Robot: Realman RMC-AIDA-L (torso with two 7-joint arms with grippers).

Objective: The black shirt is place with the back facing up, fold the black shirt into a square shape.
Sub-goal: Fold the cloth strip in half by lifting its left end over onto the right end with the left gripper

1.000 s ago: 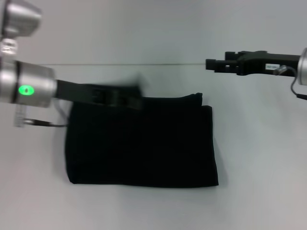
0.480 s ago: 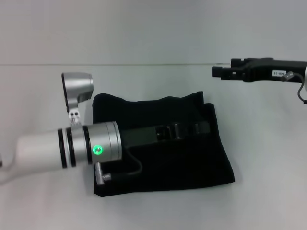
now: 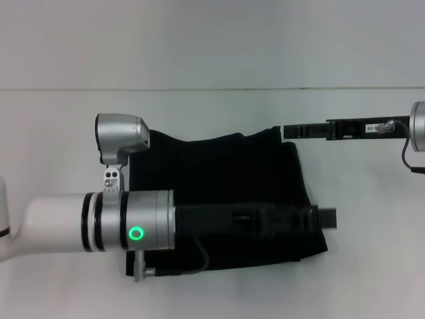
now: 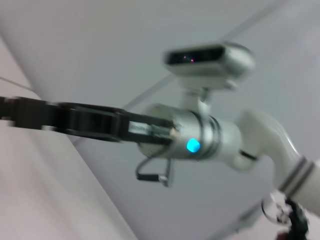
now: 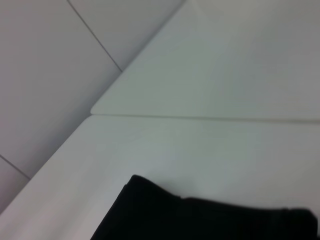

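The black shirt point(image 3: 226, 173) lies folded into a rough rectangle in the middle of the white table, plain side up. My left arm reaches across its near part from the left. The left gripper point(image 3: 325, 217) hovers high over the shirt's right edge, its tip just past the fabric. My right gripper point(image 3: 289, 131) comes in from the right and hovers by the shirt's far right corner. The right wrist view shows a shirt edge point(image 5: 200, 220) on the table. The left wrist view shows only the right arm point(image 4: 190, 137) against the wall.
The white table point(image 3: 372, 266) extends on all sides of the shirt, with its far edge point(image 3: 212, 89) meeting a pale wall. The left arm's silver wrist camera point(image 3: 119, 136) stands over the shirt's far left corner.
My left arm swung from the shirt's far left edge across to its near right edge. The shirt shifted to the right. The right gripper dropped closer to the shirt's far right corner and rolled edge-on.
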